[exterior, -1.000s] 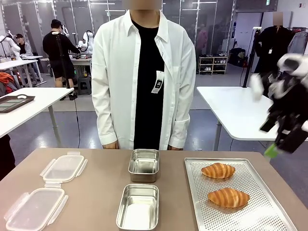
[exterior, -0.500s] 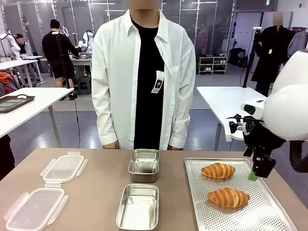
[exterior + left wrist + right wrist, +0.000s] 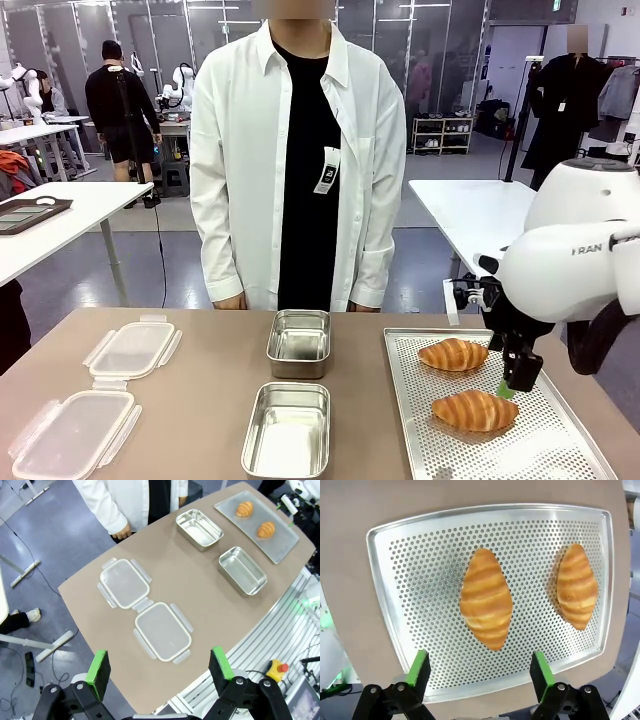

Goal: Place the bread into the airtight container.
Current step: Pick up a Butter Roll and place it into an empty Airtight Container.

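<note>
1. while the right gripper point(image 3: 477, 667) is held open above it, the nearer croissant point(image 3: 486, 598) is found at the middle of the tray point(image 3: 420, 580).
2. judged light, soft, flaky, it should be pinched gently across its thick middle.

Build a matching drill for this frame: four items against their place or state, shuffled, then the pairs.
Items
1. right gripper
2. near croissant
3. far steel container
4. near lid

Places and states
A. empty, at the far middle of the table
B. flat at the table's near left, on no container
C. open, hovering over the perforated tray
D. lying on the perforated tray

Pairs: 1-C, 2-D, 3-A, 4-B
</note>
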`<state>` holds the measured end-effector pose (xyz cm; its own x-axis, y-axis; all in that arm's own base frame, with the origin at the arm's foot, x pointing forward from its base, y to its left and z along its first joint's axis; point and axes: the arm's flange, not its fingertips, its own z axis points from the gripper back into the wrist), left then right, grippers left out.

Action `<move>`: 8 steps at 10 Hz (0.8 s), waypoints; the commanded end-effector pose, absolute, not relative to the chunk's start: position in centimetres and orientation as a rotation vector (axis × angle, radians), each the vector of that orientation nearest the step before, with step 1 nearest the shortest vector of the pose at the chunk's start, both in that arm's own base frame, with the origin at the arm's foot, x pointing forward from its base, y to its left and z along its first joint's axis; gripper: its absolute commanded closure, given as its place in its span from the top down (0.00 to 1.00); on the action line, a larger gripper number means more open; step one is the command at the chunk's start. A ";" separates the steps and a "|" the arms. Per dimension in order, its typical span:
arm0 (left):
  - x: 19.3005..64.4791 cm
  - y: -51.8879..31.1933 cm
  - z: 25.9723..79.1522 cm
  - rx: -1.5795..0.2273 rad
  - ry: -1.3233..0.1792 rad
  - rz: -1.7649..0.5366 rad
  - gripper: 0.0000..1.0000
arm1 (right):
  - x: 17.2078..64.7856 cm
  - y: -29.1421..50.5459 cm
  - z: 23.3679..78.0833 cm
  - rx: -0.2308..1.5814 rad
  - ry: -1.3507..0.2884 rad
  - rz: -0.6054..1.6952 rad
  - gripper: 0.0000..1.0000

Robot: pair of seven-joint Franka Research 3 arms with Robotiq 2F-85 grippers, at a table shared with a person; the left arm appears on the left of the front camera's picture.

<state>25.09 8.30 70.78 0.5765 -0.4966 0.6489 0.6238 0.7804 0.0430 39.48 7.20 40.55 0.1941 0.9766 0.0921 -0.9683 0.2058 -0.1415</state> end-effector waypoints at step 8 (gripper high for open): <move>25.0 8.3 71.0 -0.196 -0.696 -0.666 1.00 | 41.1 7.2 31.6 -0.045 -0.156 1.388 1.00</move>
<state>25.09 8.31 70.78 0.5767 -0.4963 0.6489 0.6235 0.7807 0.0430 42.03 7.90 32.88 0.1918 0.9791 0.0673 -0.9737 0.1984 -0.1123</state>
